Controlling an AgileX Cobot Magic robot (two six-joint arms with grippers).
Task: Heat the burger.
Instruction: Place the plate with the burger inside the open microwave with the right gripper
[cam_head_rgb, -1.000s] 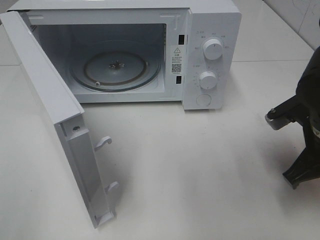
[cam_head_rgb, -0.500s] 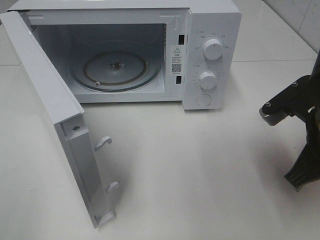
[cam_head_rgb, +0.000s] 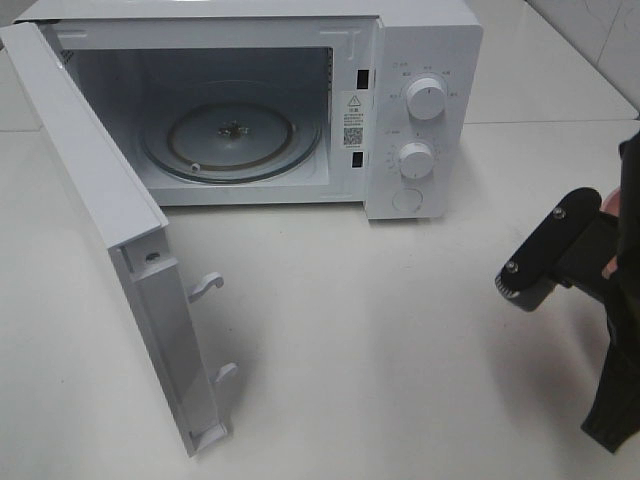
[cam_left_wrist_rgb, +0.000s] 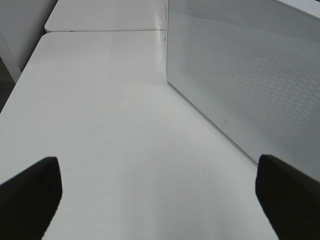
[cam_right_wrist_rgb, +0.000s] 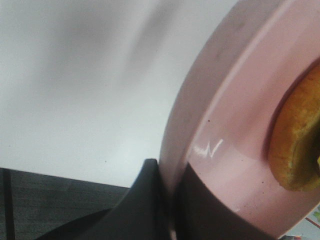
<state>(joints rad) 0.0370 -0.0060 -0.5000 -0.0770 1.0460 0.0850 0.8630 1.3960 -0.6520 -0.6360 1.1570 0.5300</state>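
Pink plate (cam_right_wrist_rgb: 235, 125) gripped at the rim; microwave (cam_head_rgb: 420, 60) open.
The right fingers (cam_right_wrist_rgb: 145, 200) are clamped on the glossy plate's edge, and the burger (cam_right_wrist_rgb: 297, 140), its golden-brown bun showing, sits on the plate. A round glass turntable (cam_head_rgb: 230, 135) lies inside the white microwave. The left fingers (cam_left_wrist_rgb: 30, 195) stand wide apart over the white worktop (cam_head_rgb: 400, 330).

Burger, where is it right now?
The burger sits on the pink plate in the right wrist view; the right fingers pinch the plate's rim. It's not inside the open microwave.
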